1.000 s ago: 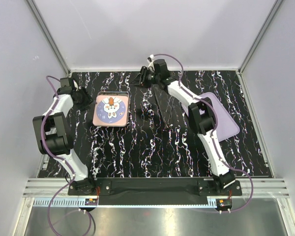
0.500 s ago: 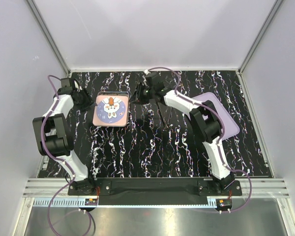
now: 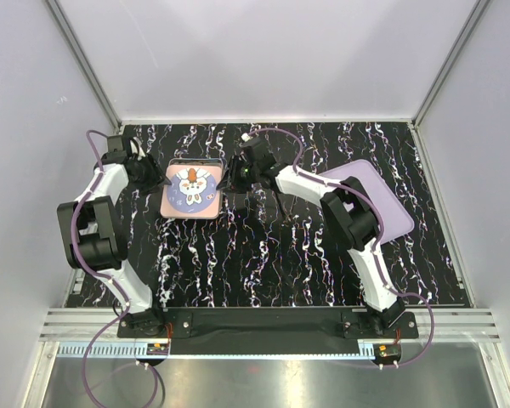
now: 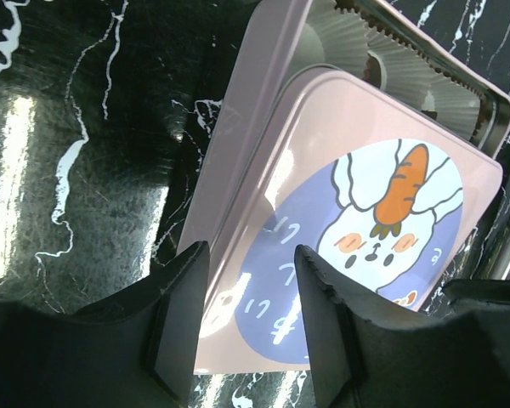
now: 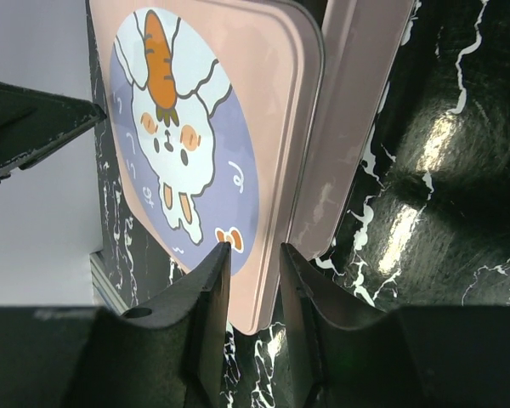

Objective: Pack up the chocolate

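Note:
A pink tin with a rabbit-and-carrot lid [image 3: 191,190] lies at the back left of the table. The lid [image 4: 357,246] sits shifted on the tin base [image 4: 238,144], so white paper cups [image 4: 408,59] show at the far edge, with dark brown chocolate [image 4: 376,66] peeking from them. My left gripper [image 3: 157,180] is open at the tin's left side, its jaws [image 4: 253,251] straddling the lid's left edge. My right gripper [image 3: 229,177] is at the tin's right side, narrowly open [image 5: 253,248], with the lid's edge [image 5: 187,153] in line with the gap.
A lilac tray [image 3: 382,200] lies at the right of the table. Thin black sticks [image 3: 285,200] lie under the right arm, right of the tin. The left gripper's finger [image 5: 34,127] shows across the lid in the right wrist view. Walls close in the back and sides.
My right gripper has swung from the back middle of the table leftward and down to the tin's right edge. The left arm and the tin have not moved.

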### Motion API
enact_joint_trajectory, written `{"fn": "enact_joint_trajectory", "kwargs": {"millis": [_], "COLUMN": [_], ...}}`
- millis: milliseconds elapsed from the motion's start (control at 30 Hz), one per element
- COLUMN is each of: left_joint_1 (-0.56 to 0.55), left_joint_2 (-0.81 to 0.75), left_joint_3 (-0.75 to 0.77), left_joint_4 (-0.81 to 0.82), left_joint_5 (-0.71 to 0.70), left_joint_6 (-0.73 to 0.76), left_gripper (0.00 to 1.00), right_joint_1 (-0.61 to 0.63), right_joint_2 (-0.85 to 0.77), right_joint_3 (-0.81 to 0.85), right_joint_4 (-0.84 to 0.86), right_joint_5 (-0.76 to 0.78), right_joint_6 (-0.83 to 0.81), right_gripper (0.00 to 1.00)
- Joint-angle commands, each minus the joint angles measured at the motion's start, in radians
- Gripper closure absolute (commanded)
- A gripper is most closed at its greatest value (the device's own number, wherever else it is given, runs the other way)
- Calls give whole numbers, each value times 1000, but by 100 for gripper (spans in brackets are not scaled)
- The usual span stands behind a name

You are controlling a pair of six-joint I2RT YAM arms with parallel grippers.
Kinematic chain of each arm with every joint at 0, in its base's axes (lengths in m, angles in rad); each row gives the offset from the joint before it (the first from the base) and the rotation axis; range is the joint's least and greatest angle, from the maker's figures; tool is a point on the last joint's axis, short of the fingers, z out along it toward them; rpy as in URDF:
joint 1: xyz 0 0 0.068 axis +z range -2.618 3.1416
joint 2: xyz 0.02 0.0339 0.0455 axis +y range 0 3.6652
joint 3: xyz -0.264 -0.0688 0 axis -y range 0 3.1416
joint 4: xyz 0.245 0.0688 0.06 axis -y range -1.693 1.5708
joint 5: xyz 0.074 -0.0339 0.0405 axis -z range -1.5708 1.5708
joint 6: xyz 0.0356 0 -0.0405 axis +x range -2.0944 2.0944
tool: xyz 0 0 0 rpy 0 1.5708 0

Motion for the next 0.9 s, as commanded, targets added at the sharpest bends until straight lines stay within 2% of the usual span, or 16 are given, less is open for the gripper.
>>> {"fn": "enact_joint_trajectory", "kwargs": {"millis": [0,400,867], "left_joint_1": [-6,-13,-15], "left_joint_2": [11,45,13], "left_joint_3": [3,23,24], "left_joint_4": [26,29,32], "left_joint_5": [40,29,43], "left_joint_6": [20,26,23], "left_gripper": [51,52,66], "right_joint_1": [7,10,10], "right_joint_2": [-29,26,61], "right_joint_3": [9,48,91], "right_joint_4": [39,34,46], "right_joint_5": [40,35,15], "right_joint_6": [12,24,35], "right_gripper": [64,64,70]}}
